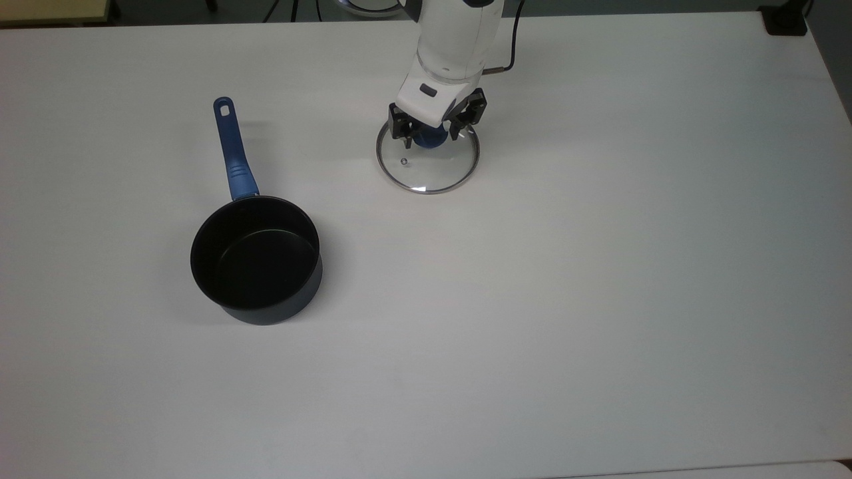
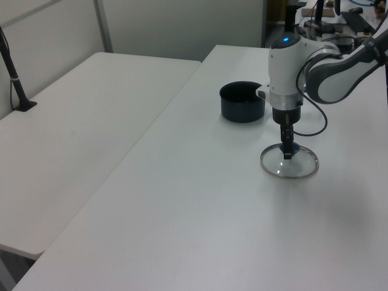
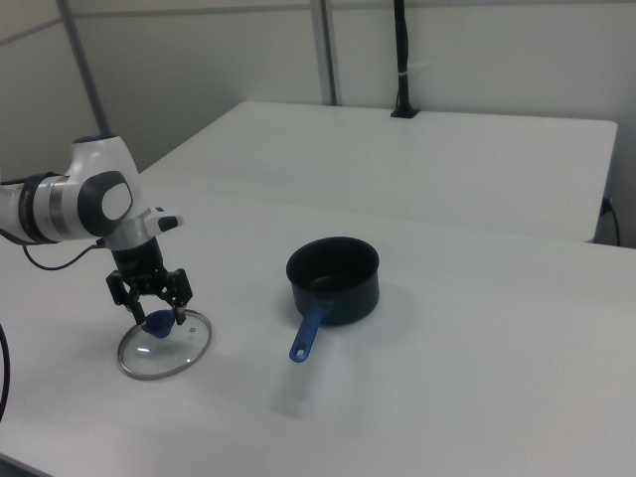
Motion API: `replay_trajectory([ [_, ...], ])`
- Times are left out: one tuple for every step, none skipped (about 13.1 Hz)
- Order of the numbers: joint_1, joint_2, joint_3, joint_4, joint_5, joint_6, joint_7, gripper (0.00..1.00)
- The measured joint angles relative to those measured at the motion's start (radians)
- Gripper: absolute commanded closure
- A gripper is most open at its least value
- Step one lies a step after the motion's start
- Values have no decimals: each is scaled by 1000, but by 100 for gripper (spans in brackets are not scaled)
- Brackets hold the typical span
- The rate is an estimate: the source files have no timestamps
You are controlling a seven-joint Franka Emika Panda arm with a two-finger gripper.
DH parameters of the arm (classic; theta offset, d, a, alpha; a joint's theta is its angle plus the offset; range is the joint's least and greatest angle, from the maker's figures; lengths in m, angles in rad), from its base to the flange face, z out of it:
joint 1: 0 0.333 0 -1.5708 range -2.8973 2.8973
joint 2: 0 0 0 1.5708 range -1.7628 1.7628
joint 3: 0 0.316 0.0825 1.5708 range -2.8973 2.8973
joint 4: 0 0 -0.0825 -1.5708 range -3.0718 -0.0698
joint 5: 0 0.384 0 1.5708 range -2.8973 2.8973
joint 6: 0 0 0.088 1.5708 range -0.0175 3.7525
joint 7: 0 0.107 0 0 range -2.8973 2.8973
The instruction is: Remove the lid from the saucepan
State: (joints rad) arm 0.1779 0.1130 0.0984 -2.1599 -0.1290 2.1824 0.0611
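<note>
The saucepan (image 1: 256, 259) (image 2: 242, 102) (image 3: 333, 278) stands uncovered on the white table, its black inside showing. Its long blue handle (image 1: 233, 153) points to the far edge in the top view. The glass lid (image 1: 432, 169) (image 2: 291, 167) (image 3: 169, 348) lies flat on the table, well to the top view's right of the pan. My gripper (image 1: 430, 138) (image 2: 287, 151) (image 3: 154, 316) points straight down over the lid's blue knob (image 1: 431, 140). Its fingers (image 1: 405, 133) stand apart on either side of the knob, open.
The white table (image 1: 599, 299) stretches wide to the top view's right and front. A second table with a black pole (image 2: 15, 79) (image 3: 400, 70) adjoins it. A black block (image 1: 785, 20) sits at the far right corner, and the arm's cable (image 1: 509, 40) trails behind.
</note>
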Motion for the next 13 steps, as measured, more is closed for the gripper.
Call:
replay_trajectory([
  [0,0,0,4,0,0,10,0],
  [0,0,0,11,0,0,20,0],
  [-1,-2,0,21,0,0,28,0],
  [-3,-8,0,42,0,-20,32,0],
  [-4,-21,0,73,0,-73,35,0],
  [-6,-45,-1,106,0,-132,39,0],
  [-12,-77,-2,134,1,-180,43,0],
  [-27,-114,-3,159,6,-225,43,0],
  [-55,-148,-4,189,19,-280,43,0],
  [-89,-173,-5,227,37,-341,33,0],
  [-124,-190,-7,277,54,-412,2,0],
  [-153,-199,-10,322,70,-470,-27,0],
  [-178,-206,-17,356,84,-503,-55,0],
])
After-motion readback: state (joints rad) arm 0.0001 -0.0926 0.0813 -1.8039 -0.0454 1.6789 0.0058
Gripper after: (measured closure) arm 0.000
